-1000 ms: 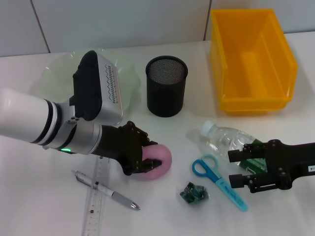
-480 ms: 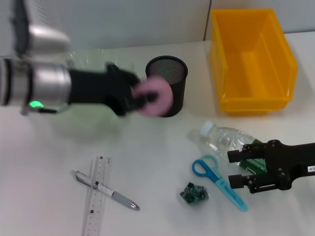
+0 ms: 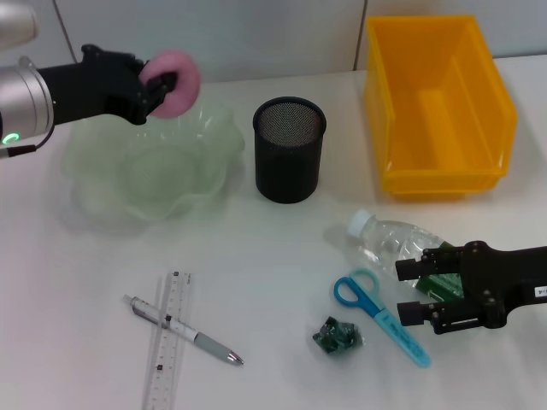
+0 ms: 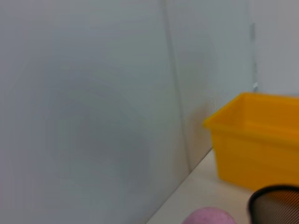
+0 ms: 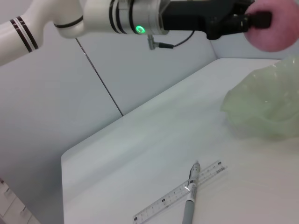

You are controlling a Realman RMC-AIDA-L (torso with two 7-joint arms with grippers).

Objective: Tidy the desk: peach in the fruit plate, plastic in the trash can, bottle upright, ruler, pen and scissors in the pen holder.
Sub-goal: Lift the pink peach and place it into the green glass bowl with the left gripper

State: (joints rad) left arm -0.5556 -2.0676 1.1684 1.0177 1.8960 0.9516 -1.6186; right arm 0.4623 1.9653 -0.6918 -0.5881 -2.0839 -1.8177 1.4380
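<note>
My left gripper (image 3: pixel 156 84) is shut on the pink peach (image 3: pixel 183 79) and holds it in the air above the back rim of the pale green fruit plate (image 3: pixel 102 184). The right wrist view shows the peach (image 5: pixel 276 25) over the plate (image 5: pixel 266 109). Beside the plate stands the black mesh pen holder (image 3: pixel 289 154). The clear bottle (image 3: pixel 380 239) lies on its side, with my right gripper (image 3: pixel 413 292) open at its lower end. Blue scissors (image 3: pixel 376 312), crumpled green plastic (image 3: pixel 336 335), the ruler (image 3: pixel 167 346) and the pen (image 3: pixel 184 330) lie on the table.
The yellow trash can (image 3: pixel 436 175) stands at the back right, against the wall. The pen lies across the ruler near the front left. The left wrist view shows mostly the grey wall, with the yellow trash can (image 4: pixel 257 144) beyond.
My left gripper lifted the peach off the table near the ruler and carried it back and to the left, over the fruit plate. The right arm has not moved.
</note>
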